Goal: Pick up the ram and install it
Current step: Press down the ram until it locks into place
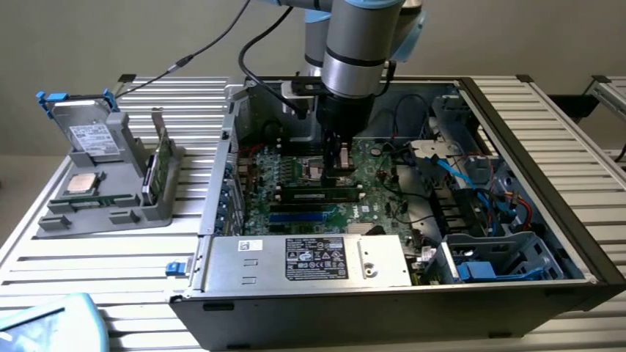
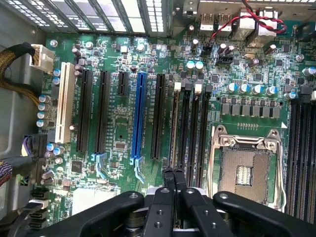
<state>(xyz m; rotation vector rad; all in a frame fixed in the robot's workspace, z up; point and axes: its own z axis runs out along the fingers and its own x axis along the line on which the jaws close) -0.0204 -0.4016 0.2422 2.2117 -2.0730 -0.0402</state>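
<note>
My gripper (image 1: 341,170) hangs inside the open computer case, low over the motherboard (image 1: 293,172). In the wrist view its two black fingers (image 2: 168,180) are pressed together, shut, with nothing between them. Their tips (image 2: 174,174) stand just off the near end of the bank of black memory slots (image 2: 190,123). The ram (image 2: 174,126) appears to stand edge-up in the slot nearest the blue connector, showing a thin brownish-gold edge. In the exterior view it is a long dark stick (image 1: 318,195) lying in the slots just in front of the gripper.
The empty processor socket (image 2: 244,170) lies beside the slots. A silver power supply (image 1: 308,260) spans the case front, and blue and red cables (image 1: 489,183) fill the exterior view's right. Outside, a grey holder (image 1: 59,220) carries a hard drive (image 1: 90,136), a processor chip (image 1: 83,183) and a thin green board (image 1: 154,176).
</note>
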